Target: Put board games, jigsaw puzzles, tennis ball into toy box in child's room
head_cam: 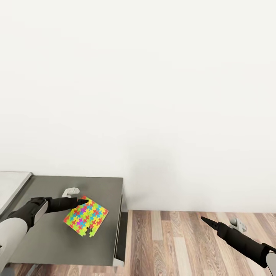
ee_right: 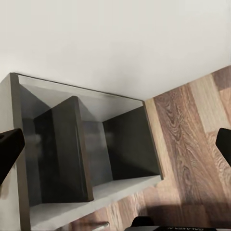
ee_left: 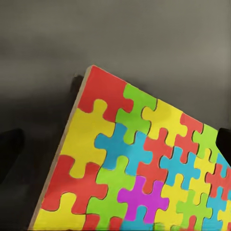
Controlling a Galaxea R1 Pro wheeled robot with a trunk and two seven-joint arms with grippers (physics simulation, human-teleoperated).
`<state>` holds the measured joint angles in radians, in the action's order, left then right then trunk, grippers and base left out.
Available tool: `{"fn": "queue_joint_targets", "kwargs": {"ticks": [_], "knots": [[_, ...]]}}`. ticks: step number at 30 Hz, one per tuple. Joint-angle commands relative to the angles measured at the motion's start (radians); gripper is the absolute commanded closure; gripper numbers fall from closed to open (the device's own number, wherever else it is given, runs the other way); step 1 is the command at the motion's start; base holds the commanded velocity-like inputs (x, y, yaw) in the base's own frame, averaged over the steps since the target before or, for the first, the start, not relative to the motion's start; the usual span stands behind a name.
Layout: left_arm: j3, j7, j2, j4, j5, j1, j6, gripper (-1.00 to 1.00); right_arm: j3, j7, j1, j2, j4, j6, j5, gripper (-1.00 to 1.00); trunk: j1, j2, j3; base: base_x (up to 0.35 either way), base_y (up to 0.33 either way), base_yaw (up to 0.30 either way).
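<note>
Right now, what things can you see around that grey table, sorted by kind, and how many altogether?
Puzzle: 1
Table: 1
Grippers: 2, left and right
Total: 4

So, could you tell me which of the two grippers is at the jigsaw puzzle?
The left gripper, touching the colourful jigsaw puzzle on the grey table; the right gripper hangs over the floor.

Bare table (head_cam: 50, 237) surrounds the jigsaw puzzle (head_cam: 86, 217).
</note>
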<state>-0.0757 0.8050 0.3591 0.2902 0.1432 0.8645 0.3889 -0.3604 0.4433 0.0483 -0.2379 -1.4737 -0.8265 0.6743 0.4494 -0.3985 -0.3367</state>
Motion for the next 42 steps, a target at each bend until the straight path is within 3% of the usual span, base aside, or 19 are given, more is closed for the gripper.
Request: {"fn": "queue_joint_targets", "kwargs": {"ticks": [1,42], "knots": [[-0.019,-0.001,0.001,-0.006,-0.007,-0.001,0.005,-1.00,-0.002,0.004,0.001,0.000,0.000,-0.006,-0.001,-1.00,0.001,-0.001,-0.002,-0.115,-0.050,0.000],[-0.019,0.001,0.000,-0.006,-0.007,0.000,0.007,-1.00,-0.003,0.003,0.001,0.001,0.004,-0.005,-0.001,-1.00,0.001,-0.001,-0.002,-0.092,-0.114,0.000]]}}
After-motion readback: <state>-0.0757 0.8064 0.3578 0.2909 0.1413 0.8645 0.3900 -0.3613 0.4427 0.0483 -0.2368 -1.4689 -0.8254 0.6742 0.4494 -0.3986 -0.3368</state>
